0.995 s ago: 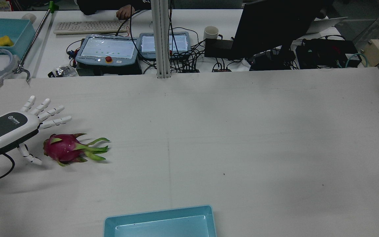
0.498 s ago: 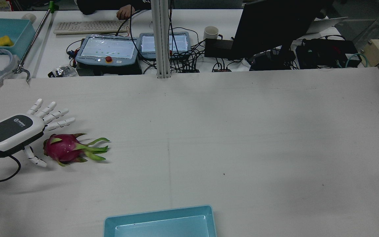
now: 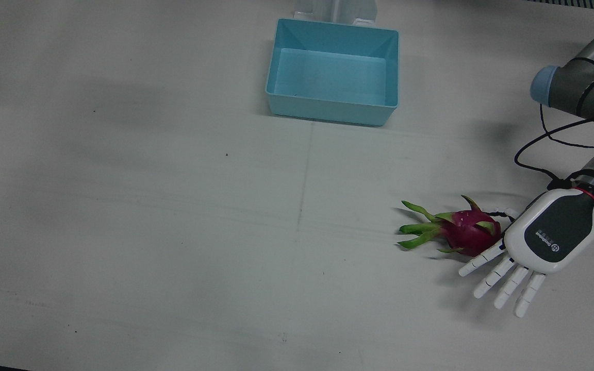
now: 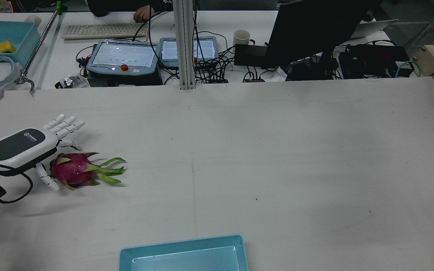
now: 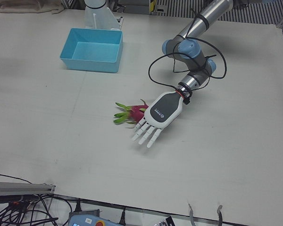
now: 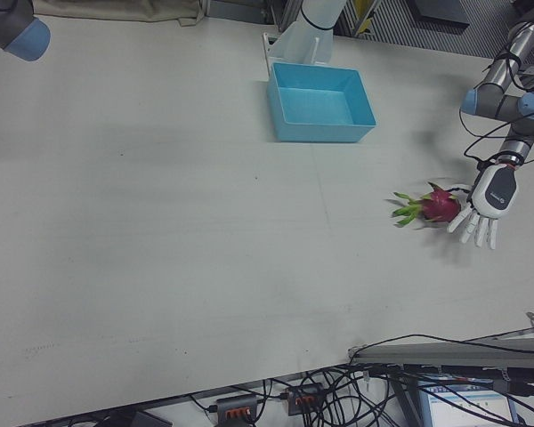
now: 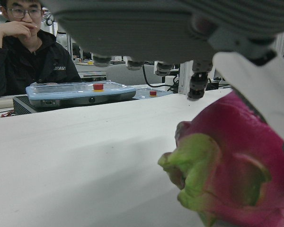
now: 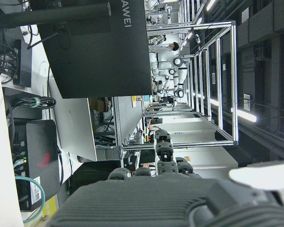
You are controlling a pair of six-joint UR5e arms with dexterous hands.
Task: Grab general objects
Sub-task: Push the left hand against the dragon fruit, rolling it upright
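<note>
Near our table's left edge, our left hand (image 4: 28, 148) spreads beside the dragon fruit (image 4: 72, 169), leaves pointing toward open centre.

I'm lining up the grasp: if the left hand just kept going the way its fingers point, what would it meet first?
Probably nothing: the left hand points its fingers past the far side of the dragon fruit, over bare table. The fruit sits beside the palm, near the thumb, not ahead. Height is hard to judge.

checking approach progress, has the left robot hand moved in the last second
Yes. In the rear view the left robot hand has shifted right, closing on the unmoved dragon fruit.
</note>
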